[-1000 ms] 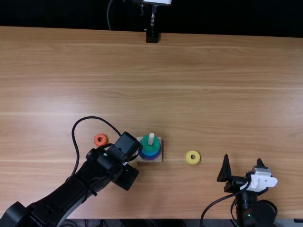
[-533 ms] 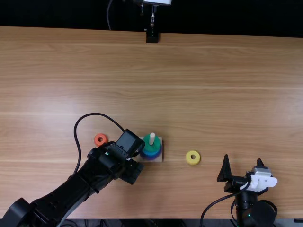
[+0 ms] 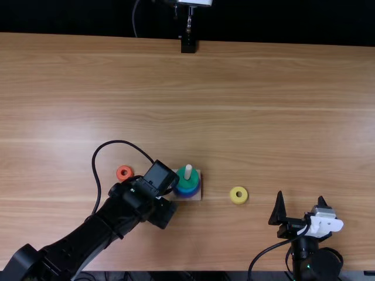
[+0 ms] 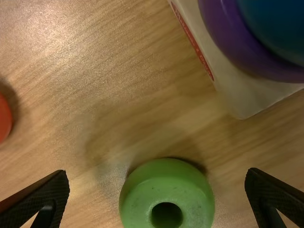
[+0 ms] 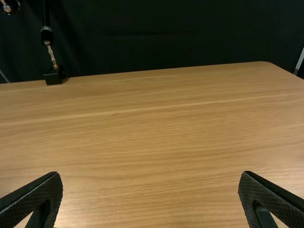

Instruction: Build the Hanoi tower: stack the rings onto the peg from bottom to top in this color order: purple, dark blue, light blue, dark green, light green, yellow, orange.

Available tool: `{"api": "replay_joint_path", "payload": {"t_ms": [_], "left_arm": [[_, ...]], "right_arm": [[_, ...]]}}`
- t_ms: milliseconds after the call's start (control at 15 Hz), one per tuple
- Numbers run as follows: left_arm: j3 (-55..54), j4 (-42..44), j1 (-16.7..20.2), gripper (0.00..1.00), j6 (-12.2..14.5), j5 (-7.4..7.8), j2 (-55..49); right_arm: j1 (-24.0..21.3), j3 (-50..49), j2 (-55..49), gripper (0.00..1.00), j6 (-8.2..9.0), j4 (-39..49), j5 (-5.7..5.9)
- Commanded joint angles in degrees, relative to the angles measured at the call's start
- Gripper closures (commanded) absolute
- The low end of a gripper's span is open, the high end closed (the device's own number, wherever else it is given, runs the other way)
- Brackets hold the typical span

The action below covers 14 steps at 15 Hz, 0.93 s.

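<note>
Left wrist view, light green ring (image 4: 137, 202) on table (image 4: 71, 118), fingers (image 4: 40, 195) parted

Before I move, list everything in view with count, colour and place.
Table: one, light brown, beneath everything
Base: one, pale, on table
Peg: one, whitish, on base
Top ring: one, dark green, on peg
Middle rings: at least one, blue, below it
Bottom ring: one, purple, on base
Loose rings: light green, yellow, orange, one each, on table
Stand: one, black, far edge
Backdrop: one, dark, beyond table
Arms: two, black, near edge
Left gripper, right gripper: black, open
</note>
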Motion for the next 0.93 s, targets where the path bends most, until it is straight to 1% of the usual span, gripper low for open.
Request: {"api": "replay_joint_path", "payload": {"t_ms": [0,67,467,533,600,667,867], "left_arm": [[-2.6,-0.5,0.4,0.0,-0.3,-0.01,0.2],[-3.3,-0.4,0.5,0.0,-0.6,-0.01,-0.1],[-3.7,-0.4,0.5,0.0,-0.5,-0.11,-0.4],[-3.8,-0.1,0.4,0.35,-0.4,-0.22,-0.4],[-3.9,0.2,0.3,0.87,-0.4,-0.85,-0.4],[-3.9,0.3,0.2,1.0,-0.4,-0.96,-0.5],[-3.4,-0.8,0.2,1.0,-0.4,-1.17,-0.9]], "right_arm": [[-0.1,-2.8,-0.4,0.0,0.19,-3.5,0.76],[-0.1,-2.8,-0.4,0.0,0.19,-3.5,0.76],[-0.1,-2.8,-0.4,0.0,0.19,-3.5,0.76],[-0.1,-2.8,-0.4,0.0,0.19,-3.5,0.76],[-0.1,-2.8,-0.4,0.0,0.19,-3.5,0.76],[-0.1,-2.8,-0.4,0.0,0.19,-3.5,0.76],[-0.1,-2.8,-0.4,0.0,0.19,-3.5,0.76]]}}
